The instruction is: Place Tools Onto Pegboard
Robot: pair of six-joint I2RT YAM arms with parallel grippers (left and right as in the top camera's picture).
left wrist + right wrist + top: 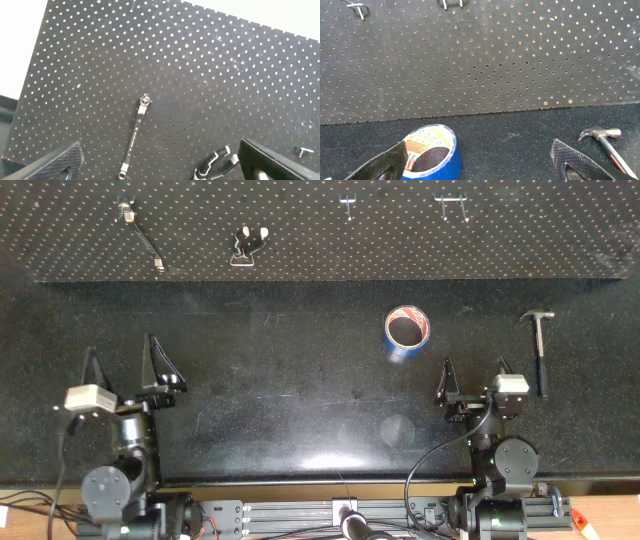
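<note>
On the pegboard (320, 240) at the far side of the table (280, 395), you have two tools hanging: one wrench (143, 238) toward the left, suspended from its top end, and one pair of pliers (248, 244) near it on the right. Farther right along the board you can count one hook (347, 204) and a second hook (452, 206). Two more tools lie on the table: one blue tape roll (407, 330) and one hammer (540, 355), its head toward the board. Your right hand (473, 365) sits between them, fingers spread, gripping nothing. Your left hand (120, 348) is well apart from both, also spread, facing the wrench.
</note>
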